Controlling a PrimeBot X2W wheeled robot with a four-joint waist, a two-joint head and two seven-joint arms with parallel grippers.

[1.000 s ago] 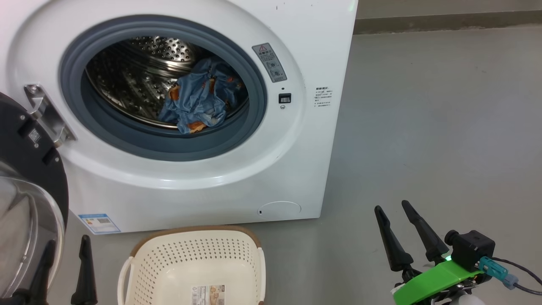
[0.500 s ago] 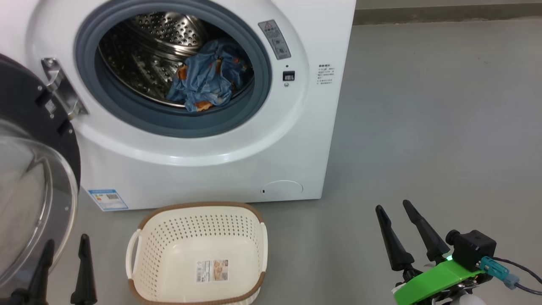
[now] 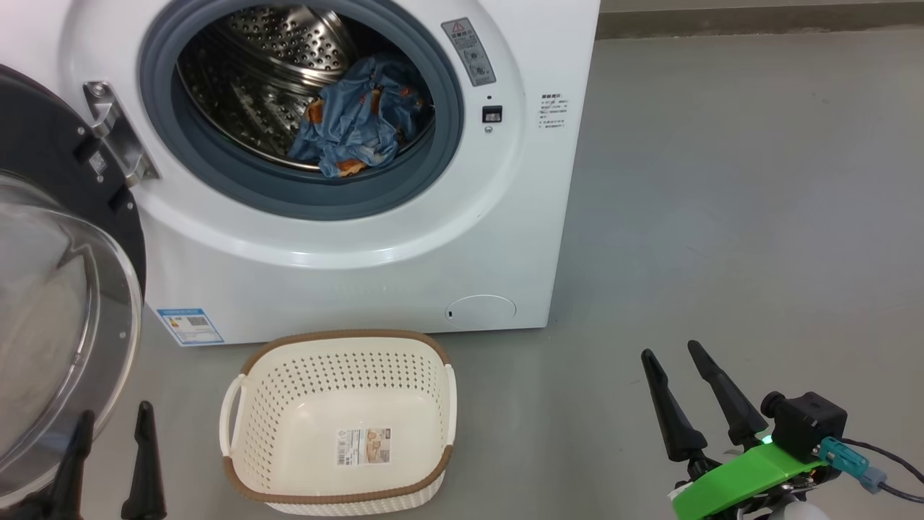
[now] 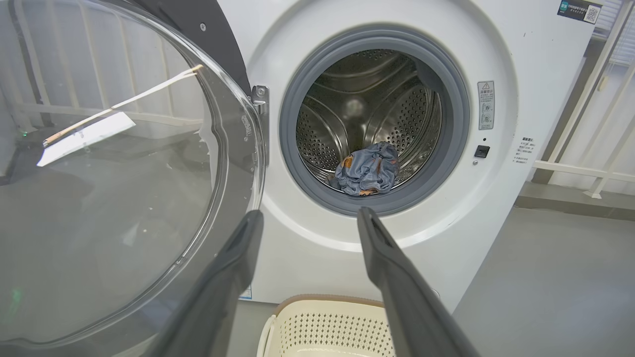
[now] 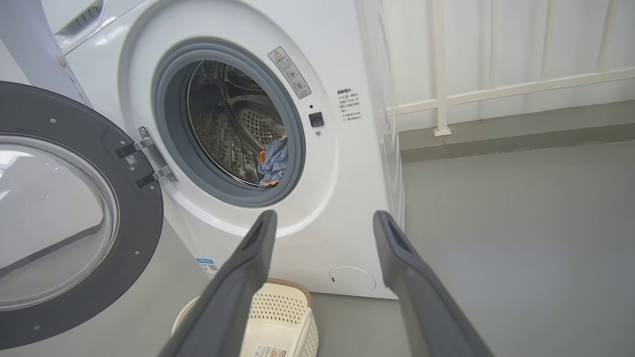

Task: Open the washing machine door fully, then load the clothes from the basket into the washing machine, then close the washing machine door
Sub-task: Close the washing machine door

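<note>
The white washing machine [image 3: 404, 245] stands with its black door [image 3: 58, 289] swung open to the left, glass bowl facing me. Light blue clothes [image 3: 357, 119] with orange prints lie in the steel drum, also seen as clothes [image 4: 367, 168] and clothes [image 5: 273, 161] from the wrists. The cream basket [image 3: 249, 404] sits on the floor before the machine with just a label sticker inside. My left gripper [image 3: 112, 426] is open at the lower left, beside the door's bowl. My right gripper [image 3: 675, 354] is open at the lower right, over bare floor. Both hold nothing.
Grey floor [image 3: 722, 180] stretches to the right of the machine. A white railing [image 5: 496, 89] and a low ledge run along the back wall. The open door [image 5: 64, 213] takes up the space left of the machine.
I have rolled back, so the machine sits higher in the picture and the whole basket now shows. Both grippers have moved back with me, and the clothes have stayed put.
</note>
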